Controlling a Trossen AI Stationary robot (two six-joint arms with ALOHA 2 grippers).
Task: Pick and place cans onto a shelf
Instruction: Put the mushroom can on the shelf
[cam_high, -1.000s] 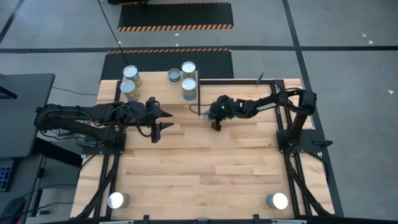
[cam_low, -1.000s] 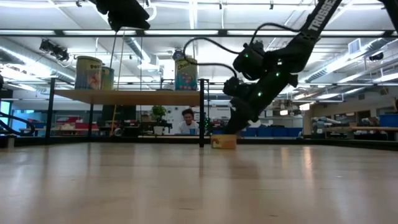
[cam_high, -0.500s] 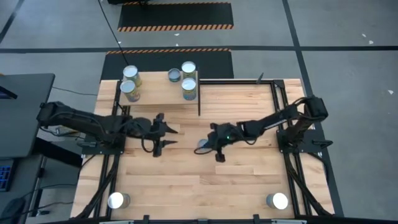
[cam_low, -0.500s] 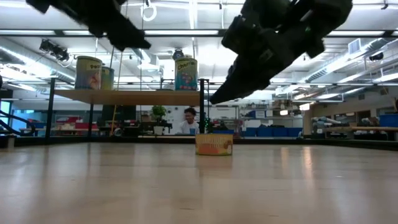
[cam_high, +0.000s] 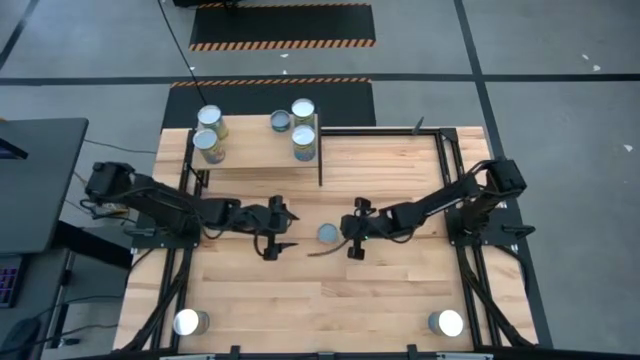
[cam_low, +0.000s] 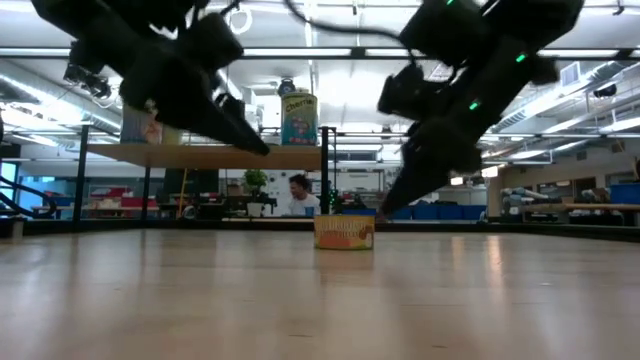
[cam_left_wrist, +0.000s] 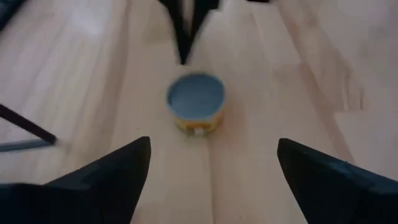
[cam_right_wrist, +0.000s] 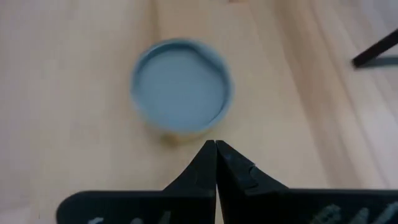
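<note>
While overhead blurs it, right hand (cam_right_wrist: 216, 163) pinched closed, can (cam_right_wrist: 181, 91) beyond.

Grey concrete floor (cam_high: 560, 60) all round the butcher-block table (cam_high: 300, 300); two black mats with orange-striped edges (cam_high: 282, 25) lie beyond its far side (one right against it); a dark desk (cam_high: 30, 180) sits off to one side; through the low view, a person (cam_low: 297, 192) seated far back under bright ceiling lights (cam_low: 330, 80).

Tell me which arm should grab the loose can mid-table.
Left, probably. Its claw is open and faces the can, which sits centred ahead of its fingers. The right claw is as near, but shut.
</note>
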